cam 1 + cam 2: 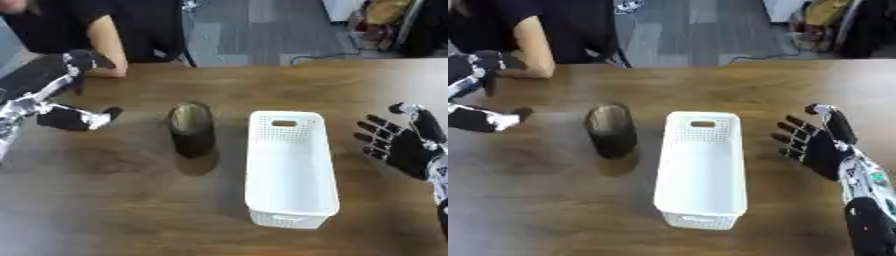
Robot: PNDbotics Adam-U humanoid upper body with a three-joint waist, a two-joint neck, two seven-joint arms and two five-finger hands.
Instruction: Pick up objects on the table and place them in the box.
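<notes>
white box (pixel 291 200) sits mid-frame on the wood table (pixel 114 215), long side running away from the camera, nothing visible inside. just left of it stands a dark can (pixel 192 131), upright, apart from the box. left hand (pixel 70 118) hovers at the left edge, fingers and thumb spread wide, holding nothing, clear of the can. right hand (pixel 815 145) at the right edge, fingers spread, palm up. a person's arm (pixel 109 47) rests on the far edge, upper left.
</notes>
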